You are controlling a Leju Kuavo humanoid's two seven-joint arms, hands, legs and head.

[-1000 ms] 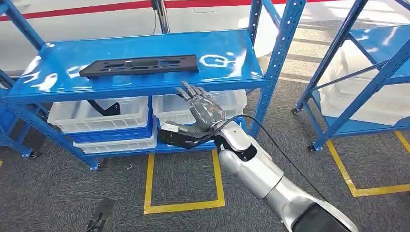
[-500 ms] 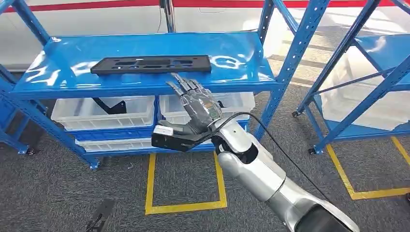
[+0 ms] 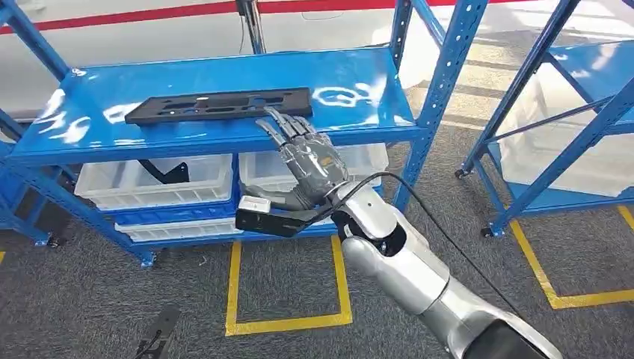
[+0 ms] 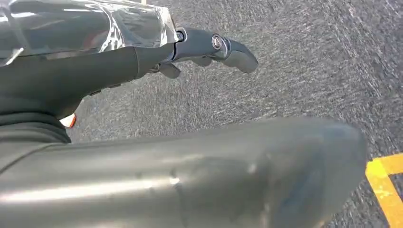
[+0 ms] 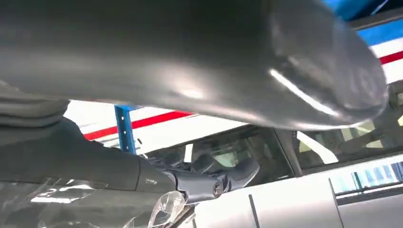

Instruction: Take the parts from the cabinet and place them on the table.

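A long flat black part (image 3: 217, 105) with cut-outs lies on the upper shelf (image 3: 359, 75) of the blue rack. My right hand (image 3: 306, 161) is raised in front of that shelf's front edge with its fingers straight and spread. Its fingertips (image 3: 273, 120) are just below the part's right end, and nothing is held in the hand. In the right wrist view its dark fingers (image 5: 209, 173) are bare too. My left hand (image 4: 142, 57) hangs over grey carpet with its fingers apart and nothing in it. Another black part (image 3: 168, 172) sits in the left clear bin (image 3: 112, 183) on the lower level.
A second clear bin (image 3: 362, 158) stands behind my right hand on the lower level. The rack's blue upright (image 3: 441, 82) is just right of the hand. Another blue rack (image 3: 568, 112) stands further right. Yellow tape squares (image 3: 288, 323) mark the carpet.
My right hand has risen from below the shelf edge until its fingertips reach the right end of the black part. The view has shifted slightly.
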